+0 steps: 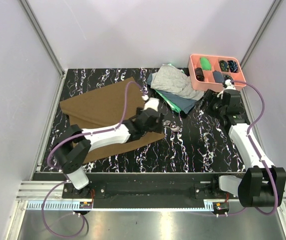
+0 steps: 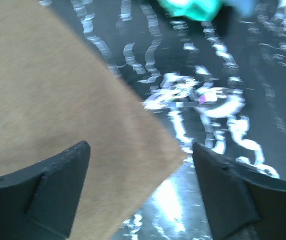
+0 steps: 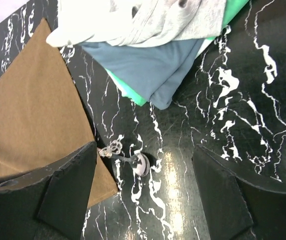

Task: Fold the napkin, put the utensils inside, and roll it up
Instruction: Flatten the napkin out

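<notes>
**Brown napkin (image 1: 95, 107) flat on the table, both pincers gaping**

Spread flat over the left half of a black, white-veined table (image 1: 203, 145), with one corner reaching toward the middle. Partly covered in the overhead view by the left arm stretched across it.

Left pincer (image 2: 140, 147) low over that right-hand corner of the napkin. Fingers (image 2: 57, 185) set wide apart, gripping nothing. Cloth edge and bare tabletop below the gap, in a blurred wrist view.

Just off the same corner, a small silver spoon (image 3: 138, 165) lying on bare table. Ornate handle end right at the napkin's edge, bowl pointing away from the cloth. From overhead, only a small glint (image 1: 172, 125) just right of the left pincer.

Right pincer (image 3: 144, 150) off to the right by the pink tray, also opened wide and holding nothing, with the spoon between its fingers (image 3: 228, 195) in the wrist view.

Farther back, near the napkin's far corner, a stack of folded fabric: grey cloth (image 3: 173, 20) on top, blue cloth (image 3: 143, 65) beneath, green cloth (image 3: 127, 92) peeking out at the bottom. Beside the stack, at the table's far right, a pink tray (image 1: 215, 56) with small dark and green items in its compartments.
</notes>
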`<state>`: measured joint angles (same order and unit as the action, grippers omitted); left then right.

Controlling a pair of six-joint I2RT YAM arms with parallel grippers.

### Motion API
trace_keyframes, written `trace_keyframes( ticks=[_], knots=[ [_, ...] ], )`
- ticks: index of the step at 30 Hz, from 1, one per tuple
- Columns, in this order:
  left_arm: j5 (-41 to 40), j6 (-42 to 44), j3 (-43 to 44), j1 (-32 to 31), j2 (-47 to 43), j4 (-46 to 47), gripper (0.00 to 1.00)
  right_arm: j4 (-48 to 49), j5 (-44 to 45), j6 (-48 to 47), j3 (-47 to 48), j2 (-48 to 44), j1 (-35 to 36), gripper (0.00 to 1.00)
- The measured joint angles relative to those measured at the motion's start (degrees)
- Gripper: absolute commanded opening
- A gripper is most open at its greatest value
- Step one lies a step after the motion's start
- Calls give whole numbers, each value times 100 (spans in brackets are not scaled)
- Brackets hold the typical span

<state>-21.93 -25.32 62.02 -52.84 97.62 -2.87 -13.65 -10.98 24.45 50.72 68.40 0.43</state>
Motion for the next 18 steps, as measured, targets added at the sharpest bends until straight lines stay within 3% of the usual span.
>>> trace_keyframes(
  ticks=[4,12,15,16,18],
  knots=[
    [-151,-348,-890,706,-704,13,99,-15,-107,-22,-107,-39,4,85],
    [-203,-1478,-3180,3204,-2717,131,99,-31,-437,-13,-282,52,4,85],
    [-229,-1849,-3563,3595,-2789,155,99,0,-557,-4,-295,70,4,85],
    [-243,-2009,-3663,3661,-2789,179,94,13,-595,0,-297,70,4,85],
    [-313,-2339,-3884,3731,-2806,271,99,39,-656,4,-297,70,4,85]
  ],
)
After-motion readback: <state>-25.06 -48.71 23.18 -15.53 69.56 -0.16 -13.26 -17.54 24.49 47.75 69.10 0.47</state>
